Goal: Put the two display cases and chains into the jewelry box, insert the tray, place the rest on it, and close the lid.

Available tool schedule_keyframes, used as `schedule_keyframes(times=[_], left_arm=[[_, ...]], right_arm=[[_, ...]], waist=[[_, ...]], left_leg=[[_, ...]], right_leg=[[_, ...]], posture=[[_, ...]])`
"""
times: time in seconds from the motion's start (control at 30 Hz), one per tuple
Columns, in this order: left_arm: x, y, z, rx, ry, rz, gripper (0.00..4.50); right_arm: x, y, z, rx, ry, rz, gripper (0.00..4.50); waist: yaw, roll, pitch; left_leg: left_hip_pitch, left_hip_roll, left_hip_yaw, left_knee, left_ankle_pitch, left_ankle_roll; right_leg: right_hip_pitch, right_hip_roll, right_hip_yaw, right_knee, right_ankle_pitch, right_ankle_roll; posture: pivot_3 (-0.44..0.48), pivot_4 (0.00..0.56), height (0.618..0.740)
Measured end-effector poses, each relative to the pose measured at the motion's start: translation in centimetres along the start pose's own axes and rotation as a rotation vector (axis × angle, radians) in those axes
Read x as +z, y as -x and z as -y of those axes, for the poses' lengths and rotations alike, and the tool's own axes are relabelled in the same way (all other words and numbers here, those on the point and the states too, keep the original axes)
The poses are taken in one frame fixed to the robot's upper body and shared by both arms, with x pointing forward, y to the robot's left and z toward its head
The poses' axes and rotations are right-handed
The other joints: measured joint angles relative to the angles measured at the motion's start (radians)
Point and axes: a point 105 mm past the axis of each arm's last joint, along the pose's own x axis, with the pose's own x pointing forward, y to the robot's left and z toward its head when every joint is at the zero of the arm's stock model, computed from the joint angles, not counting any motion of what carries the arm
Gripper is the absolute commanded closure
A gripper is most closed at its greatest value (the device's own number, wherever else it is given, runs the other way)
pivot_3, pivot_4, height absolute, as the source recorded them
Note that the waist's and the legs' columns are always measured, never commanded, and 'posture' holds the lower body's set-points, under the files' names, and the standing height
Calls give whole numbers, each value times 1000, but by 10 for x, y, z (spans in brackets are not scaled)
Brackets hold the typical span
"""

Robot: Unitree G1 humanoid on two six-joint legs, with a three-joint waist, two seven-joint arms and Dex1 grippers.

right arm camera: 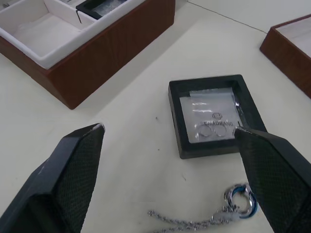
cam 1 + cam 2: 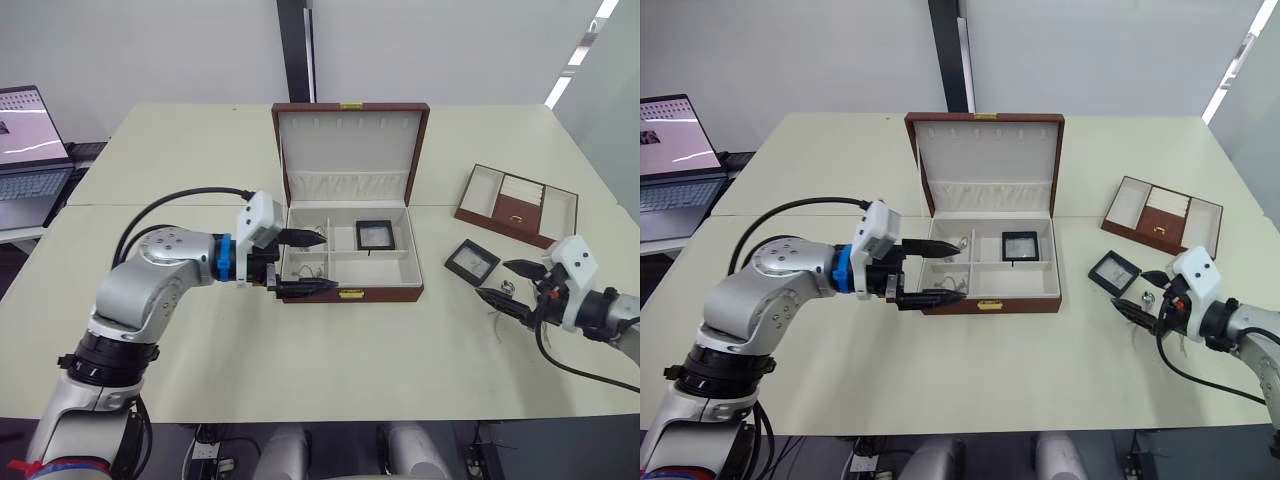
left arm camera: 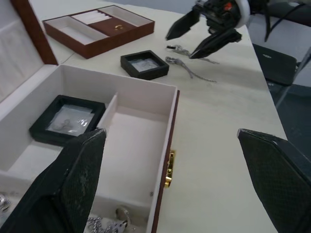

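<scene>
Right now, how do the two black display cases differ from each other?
The display case in the box lies in a rear compartment of the jewelry box; the display case on the table lies outside, between box and right gripper. The first sits square, the second turned. Both are black with clear windows.

Both head eyes look down over the pale cream tabletop (image 2: 330, 350). Each wrist camera sits low and close, and both take in the open brown wooden jewelry box (image 3: 160, 145).

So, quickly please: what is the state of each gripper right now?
Left gripper: open, holding nothing, at the brown wooden jewelry box.
Right gripper: open, holding nothing, above the silver chain.
</scene>
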Motion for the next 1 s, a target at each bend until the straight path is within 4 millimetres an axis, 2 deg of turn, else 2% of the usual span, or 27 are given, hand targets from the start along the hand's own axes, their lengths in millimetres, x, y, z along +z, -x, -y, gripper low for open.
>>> schedule_keyframes(times=[0.13,0.3,0.63,1.0], left_arm=[[-3,-8,-1,-21,-64,-1,13],[-5,-16,2,-49,-79,13,13],[1,-19,5,-42,-103,23,13],[1,-22,5,-38,-96,35,13]], right_arm=[[5,-22,-7,2,33,-15,0],[1,-38,-18,24,35,-28,0],[-11,-43,-12,8,27,-51,0],[-16,-46,-11,-2,18,-51,0]], waist=[[-1,0,0],[1,0,0],[1,0,0],[0,0,0]], left_leg=[[0,0,0,0,0,0],[-1,0,-1,0,0,0],[-1,0,-1,0,0,0],[-1,0,-1,1,0,0]], right_leg=[[0,0,0,0,0,0],[0,0,-1,-1,0,0],[0,0,-1,0,0,0],[0,0,0,0,0,0]], posture=[[0,150,740],[0,150,740],[0,150,740],[0,150,740]])
